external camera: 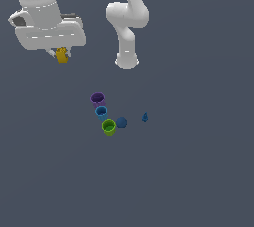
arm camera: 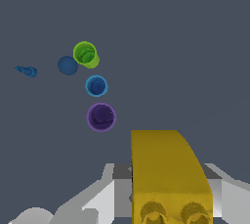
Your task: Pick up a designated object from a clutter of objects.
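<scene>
The yellow block (external camera: pixel 62 55) hangs from my gripper (external camera: pixel 60 52), high above the floor at the exterior view's upper left. In the wrist view the yellow block (arm camera: pixel 166 174) sits between the grey fingers (arm camera: pixel 105 198), held well clear of the other pieces. The purple cup (external camera: pixel 97 98), blue cup (external camera: pixel 101 111) and green cup (external camera: pixel 109 127) stand in a row on the floor. The dark blue ball (external camera: pixel 121 122) lies beside the green cup. The tiny blue cone (external camera: pixel 145 117) lies apart, toward the exterior view's right. The cups also show far below in the wrist view (arm camera: pixel 101 116).
The arm's white base (external camera: pixel 127 61) stands on the dark grey floor behind the cluster, toward the exterior view's top.
</scene>
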Motion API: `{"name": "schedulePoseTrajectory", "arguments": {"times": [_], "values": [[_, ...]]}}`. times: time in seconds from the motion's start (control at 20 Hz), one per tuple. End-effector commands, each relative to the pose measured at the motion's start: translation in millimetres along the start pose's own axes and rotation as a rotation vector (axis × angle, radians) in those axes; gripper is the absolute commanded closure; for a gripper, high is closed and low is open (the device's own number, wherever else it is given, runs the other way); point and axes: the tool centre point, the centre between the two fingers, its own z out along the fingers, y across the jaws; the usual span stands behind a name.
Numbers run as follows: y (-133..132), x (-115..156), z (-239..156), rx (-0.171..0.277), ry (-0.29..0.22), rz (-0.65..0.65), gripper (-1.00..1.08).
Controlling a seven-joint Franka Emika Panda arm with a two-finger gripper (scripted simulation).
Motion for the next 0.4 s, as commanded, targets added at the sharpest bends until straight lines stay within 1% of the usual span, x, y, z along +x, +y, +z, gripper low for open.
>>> {"name": "schedulePoseTrajectory", "arguments": {"times": [0.0,0.35], "values": [[0,-7,-11,0.0,-0.001,0.0,1.08],[2,-15,-23,-0.001,-0.001,-0.001,1.08]]}}
